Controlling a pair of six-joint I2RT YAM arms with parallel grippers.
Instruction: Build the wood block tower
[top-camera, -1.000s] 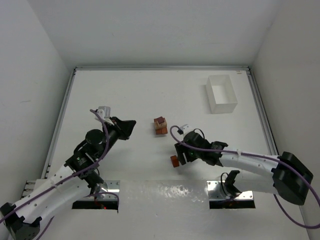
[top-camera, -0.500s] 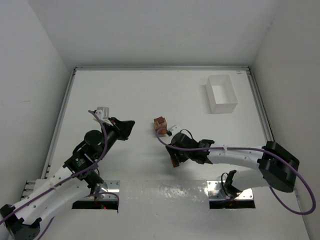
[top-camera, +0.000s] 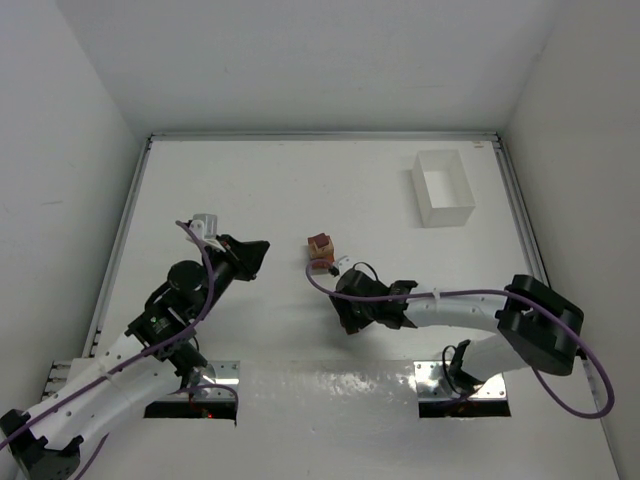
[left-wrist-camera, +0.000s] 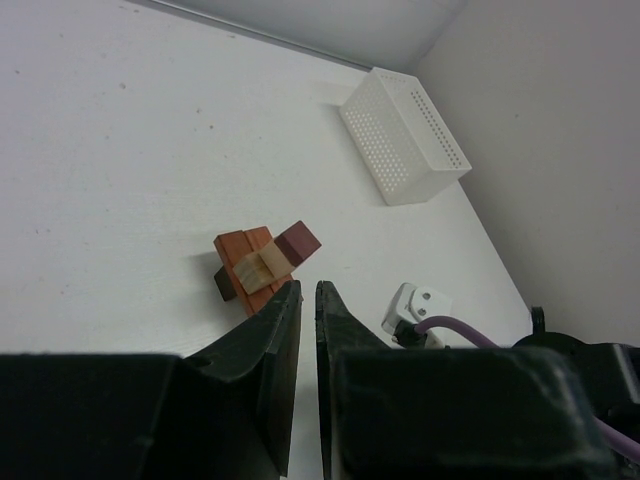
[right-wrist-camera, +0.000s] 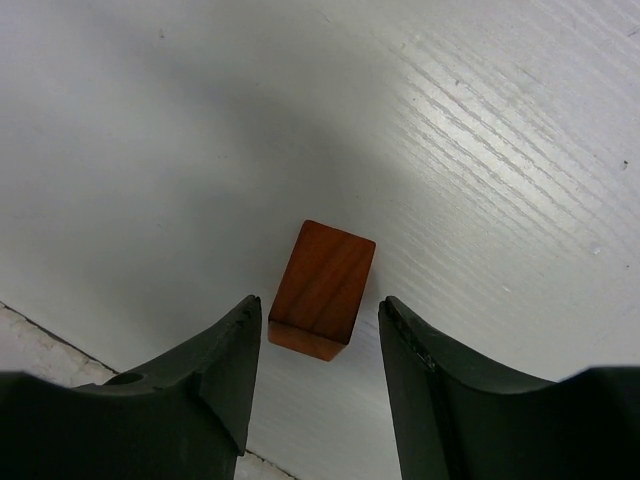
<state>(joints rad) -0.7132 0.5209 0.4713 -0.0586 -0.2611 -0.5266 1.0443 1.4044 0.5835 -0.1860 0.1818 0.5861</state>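
Note:
The partly built wood block tower (top-camera: 320, 250) stands mid-table: a reddish-brown base with pale tan and dark brown pieces on top. It also shows in the left wrist view (left-wrist-camera: 260, 265), just beyond my left gripper's fingertips. My left gripper (top-camera: 256, 254) (left-wrist-camera: 301, 290) is shut and empty, to the left of the tower. A loose reddish-brown block (right-wrist-camera: 322, 290) lies flat on the table. My right gripper (top-camera: 347, 314) (right-wrist-camera: 320, 305) is open and hangs over it with a finger on each side, not touching. In the top view the gripper hides this block.
A white rectangular box (top-camera: 443, 187) stands at the back right and also shows in the left wrist view (left-wrist-camera: 405, 135). The right arm's white cable plug (left-wrist-camera: 415, 305) is close to the tower. A shiny strip runs along the near table edge (top-camera: 330, 385).
My right gripper has moved left over the loose block, which showed beside it before and is now covered in the top view. The left arm has not moved.

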